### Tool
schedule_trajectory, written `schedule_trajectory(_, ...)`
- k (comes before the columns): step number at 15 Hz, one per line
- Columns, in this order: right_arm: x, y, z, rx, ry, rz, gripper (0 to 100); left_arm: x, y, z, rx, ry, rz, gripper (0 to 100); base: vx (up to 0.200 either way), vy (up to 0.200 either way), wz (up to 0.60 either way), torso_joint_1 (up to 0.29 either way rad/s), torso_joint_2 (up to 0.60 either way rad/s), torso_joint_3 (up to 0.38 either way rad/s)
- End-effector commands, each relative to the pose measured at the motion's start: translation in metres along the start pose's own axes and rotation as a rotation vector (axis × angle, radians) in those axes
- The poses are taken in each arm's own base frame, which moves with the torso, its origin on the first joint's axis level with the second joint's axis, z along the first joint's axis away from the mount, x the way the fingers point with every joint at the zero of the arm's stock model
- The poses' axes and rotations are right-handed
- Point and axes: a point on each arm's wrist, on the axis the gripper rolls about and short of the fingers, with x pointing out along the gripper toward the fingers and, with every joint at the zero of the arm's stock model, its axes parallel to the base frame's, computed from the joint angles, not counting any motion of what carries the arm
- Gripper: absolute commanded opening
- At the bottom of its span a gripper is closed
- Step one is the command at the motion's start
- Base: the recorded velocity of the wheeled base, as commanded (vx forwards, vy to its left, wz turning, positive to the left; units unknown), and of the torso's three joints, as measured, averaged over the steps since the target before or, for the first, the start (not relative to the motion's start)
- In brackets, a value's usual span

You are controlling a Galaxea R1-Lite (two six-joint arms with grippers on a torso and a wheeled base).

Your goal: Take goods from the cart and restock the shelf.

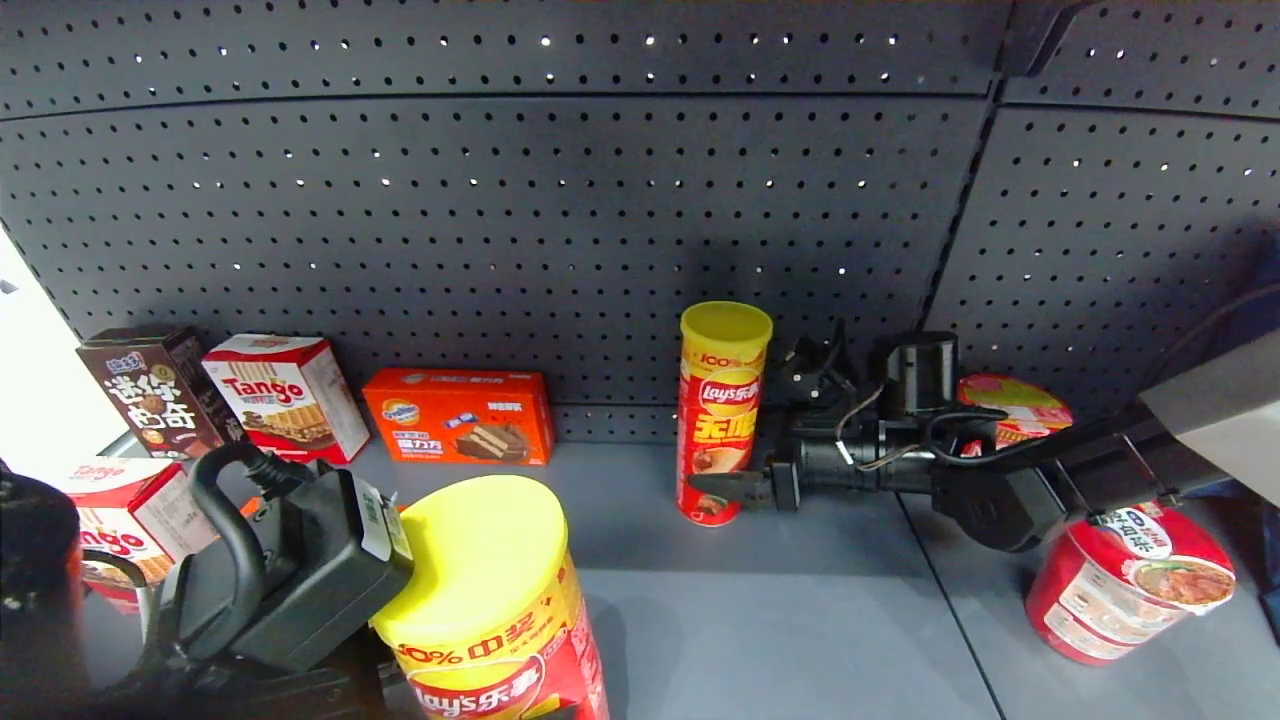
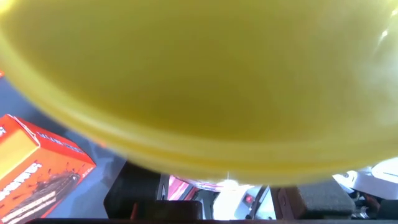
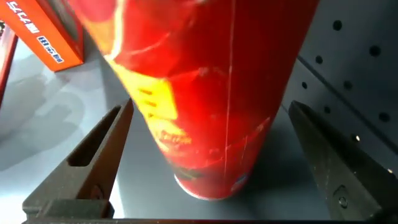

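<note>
A red chips can with a yellow lid point(image 1: 723, 410) stands upright on the grey shelf point(image 1: 800, 620), near the pegboard back. My right gripper point(image 1: 715, 495) is open around its lower part. In the right wrist view the can point(image 3: 211, 93) sits between the two fingers point(image 3: 93, 168) with a gap on each side. A second chips can point(image 1: 490, 600) is raised at the lower left, close to the head camera, with my left gripper point(image 1: 390, 680) shut on it. Its yellow lid point(image 2: 199, 81) hides the fingers in the left wrist view.
Along the back left stand a brown box point(image 1: 150, 390), a wafer box point(image 1: 285, 395) and an orange biscuit box point(image 1: 460, 415). Another wafer box point(image 1: 120, 520) is at the far left. Red noodle bowls point(image 1: 1130, 585) point(image 1: 1010, 400) sit at the right.
</note>
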Motion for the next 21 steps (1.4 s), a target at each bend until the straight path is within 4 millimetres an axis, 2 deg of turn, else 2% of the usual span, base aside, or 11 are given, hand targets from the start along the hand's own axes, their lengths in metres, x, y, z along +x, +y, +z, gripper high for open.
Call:
schedule_trajectory(1,0.005,-0.002,-0.002,0.000,0.001,0.003,100,0.000,0.000,-0.002,-0.001,0.005,0.000,0,0.000,0.000,0.00,0.000,0.00,0.000)
schedule_trajectory(4,0.012,-0.004,-0.003,-0.006,-0.004,0.013,100,0.000,0.000,-0.002,-0.001,0.005,0.000,0,0.000,0.000,0.00,0.000,0.00,0.000)
schedule_trajectory(5,0.013,-0.004,-0.001,-0.012,-0.010,0.021,0,0.000,0.000,-0.002,-0.001,0.005,0.000,0,0.000,0.000,0.00,0.000,0.00,0.000)
schedule_trajectory(11,0.009,0.005,0.009,-0.026,-0.023,0.023,0,0.000,0.000,-0.004,-0.002,0.011,0.003,0,0.000,0.000,0.00,0.000,0.00,0.000)
schedule_trajectory(13,0.002,0.021,0.020,-0.037,-0.035,0.042,0,-0.001,0.000,-0.005,-0.004,0.011,0.005,0,0.000,0.000,0.00,0.000,0.00,0.000)
schedule_trajectory(15,-0.011,0.040,0.026,-0.039,-0.033,0.055,0,-0.001,0.000,-0.004,-0.002,0.009,0.005,0,0.000,0.000,0.00,0.000,0.00,0.000)
schedule_trajectory(18,-0.042,0.064,0.034,-0.035,-0.021,0.011,0,-0.001,0.000,-0.004,-0.002,0.006,0.006,0,0.000,0.000,0.00,0.000,0.00,0.000)
schedule_trajectory(21,-0.068,0.084,0.027,-0.021,0.000,-0.015,0,-0.001,0.000,-0.005,-0.001,0.012,0.006,0,0.000,0.000,0.00,0.000,0.00,0.000)
